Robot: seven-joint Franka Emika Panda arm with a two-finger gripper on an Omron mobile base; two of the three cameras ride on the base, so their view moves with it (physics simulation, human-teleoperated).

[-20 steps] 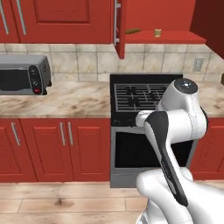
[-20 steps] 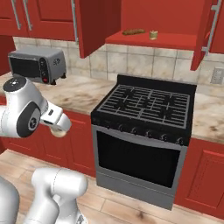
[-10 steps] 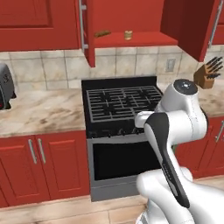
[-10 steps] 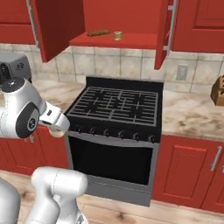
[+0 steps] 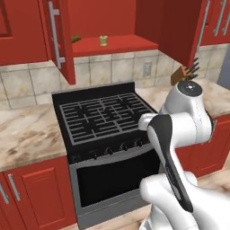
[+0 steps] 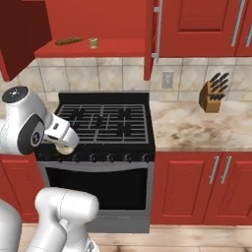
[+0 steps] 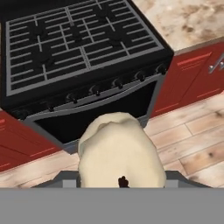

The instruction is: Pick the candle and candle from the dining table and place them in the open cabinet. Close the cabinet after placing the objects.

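My gripper (image 6: 65, 146) hangs low in front of the stove, shut on the pale cream candle (image 7: 118, 151), which looms large at the bottom of the hand view between the fingers. That candle (image 6: 64, 149) also peeks out under the hand in the right base view. The other candle (image 5: 103, 40) (image 6: 93, 43), golden-tan, stands on the red shelf of the open cabinet (image 5: 128, 43) (image 6: 120, 47) above the stove. Both cabinet doors (image 5: 59, 38) (image 6: 153, 37) stand open. The dining table is out of view.
A brown elongated lump (image 5: 75, 39) (image 6: 69, 41) lies on the shelf left of the golden candle. A black gas stove (image 5: 101, 117) (image 6: 106, 123) sits below, with marbled counters on both sides. A knife block (image 6: 214, 92) stands on the right counter. Wooden floor (image 7: 192, 144) lies under the hand.
The whole scene has slid left in both base views, so the base has turned right; the toaster oven has left view and the knife block has entered. The grip on the cream candle holds.
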